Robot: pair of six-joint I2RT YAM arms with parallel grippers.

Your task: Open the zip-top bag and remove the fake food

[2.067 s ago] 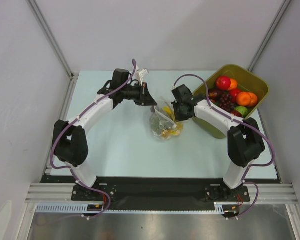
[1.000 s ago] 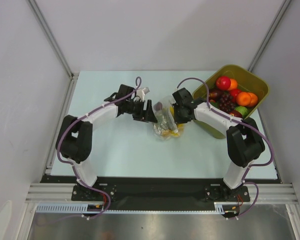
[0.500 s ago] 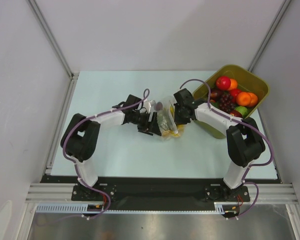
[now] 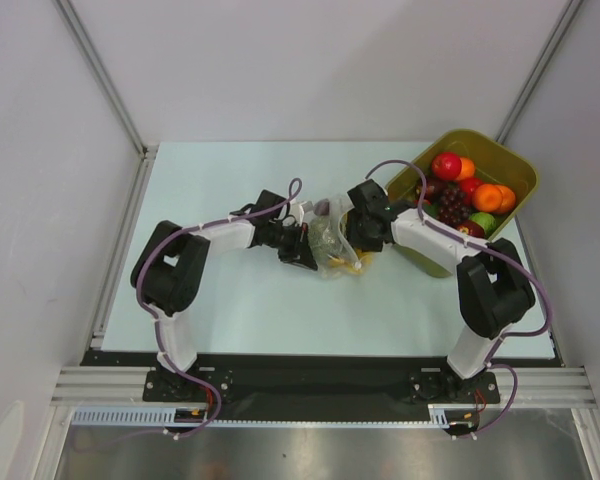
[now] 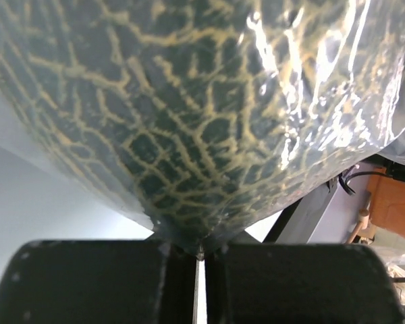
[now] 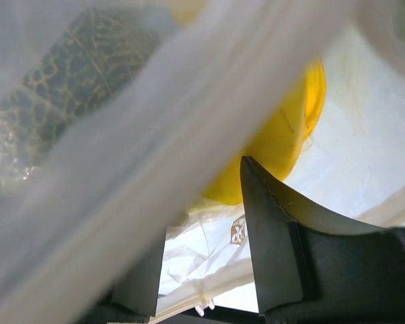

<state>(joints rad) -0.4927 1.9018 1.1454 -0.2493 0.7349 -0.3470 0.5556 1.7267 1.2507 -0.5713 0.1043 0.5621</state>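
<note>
Pinching limp, slick bag [image 4: 332, 240] film in the pressed-together left claw [image 5: 200, 244], right claw [image 6: 202, 226] spread; likely firmer taken nearer its mouth.

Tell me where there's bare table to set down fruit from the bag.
Near strip of table between the bag and the front edge; also the far-left corner. Crowded mid-table: left claw and right claw at the bag, tub on the right.

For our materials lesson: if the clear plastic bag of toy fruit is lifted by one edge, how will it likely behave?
The bag is probably floppy: its thin film wrinkles around the toy melon. It would likely sag under the melon and banana. It may slip, being glossy where the left hand pinches it.
</note>
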